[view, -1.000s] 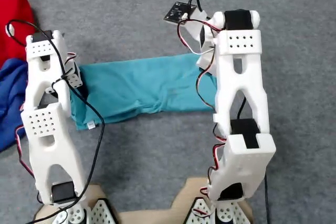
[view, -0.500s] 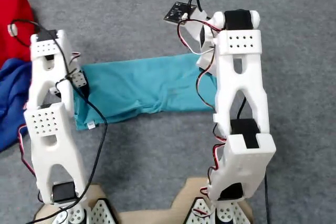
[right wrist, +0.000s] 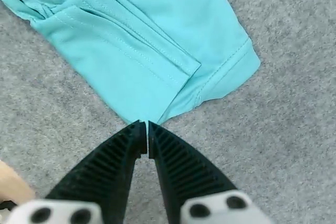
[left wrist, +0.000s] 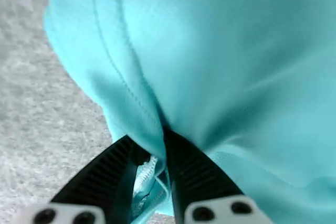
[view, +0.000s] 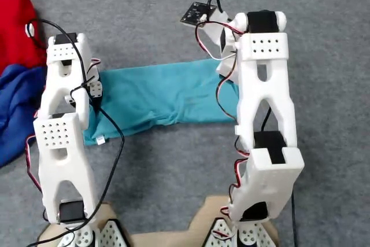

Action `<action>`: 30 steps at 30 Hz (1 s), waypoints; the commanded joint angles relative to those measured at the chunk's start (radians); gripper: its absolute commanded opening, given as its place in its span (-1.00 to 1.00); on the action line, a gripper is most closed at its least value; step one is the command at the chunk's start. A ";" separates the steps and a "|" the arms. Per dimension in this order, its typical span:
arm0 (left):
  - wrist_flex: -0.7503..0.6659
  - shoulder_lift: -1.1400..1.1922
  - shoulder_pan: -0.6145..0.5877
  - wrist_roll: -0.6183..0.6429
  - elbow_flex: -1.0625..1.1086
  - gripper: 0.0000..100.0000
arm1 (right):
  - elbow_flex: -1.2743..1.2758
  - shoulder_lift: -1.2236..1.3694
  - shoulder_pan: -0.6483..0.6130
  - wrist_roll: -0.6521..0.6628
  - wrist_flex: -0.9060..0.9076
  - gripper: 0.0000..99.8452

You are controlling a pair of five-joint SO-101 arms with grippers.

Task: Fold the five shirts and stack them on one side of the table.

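The teal shirt (view: 167, 93) lies as a long folded band across the grey desk (view: 173, 166), stretching between the two arms. Its left end sits under the left arm (view: 60, 137) and its right end under the right arm (view: 263, 85).

The left gripper (left wrist: 157, 137) is clamped on a fold of the teal shirt near a stitched hem. The cloth bunches between the two black fingers and drapes away from them.

The right gripper (right wrist: 145, 125) is closed to a hairline. Its tips meet the edge of the teal shirt just where the cloth draws to a point, beside a hemmed corner, and the rest of that end lies flat on the desk.

A red shirt (view: 14, 21) and a blue shirt (view: 14, 108) lie heaped at the desk's left edge, the blue one just beside the left arm.
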 commanded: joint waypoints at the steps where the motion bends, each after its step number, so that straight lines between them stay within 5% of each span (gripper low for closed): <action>1: 0.012 -0.044 -0.049 0.000 0.009 -0.96 | 0.004 -0.070 0.012 -0.008 0.014 -0.95; 23: 0.012 -0.202 0.025 0.038 0.008 -0.96 | -0.001 -0.070 0.035 -0.008 0.011 -0.95; 30: 0.012 -0.193 -0.091 0.078 -0.017 -0.94 | 0.004 -0.070 0.076 -0.005 0.005 -0.95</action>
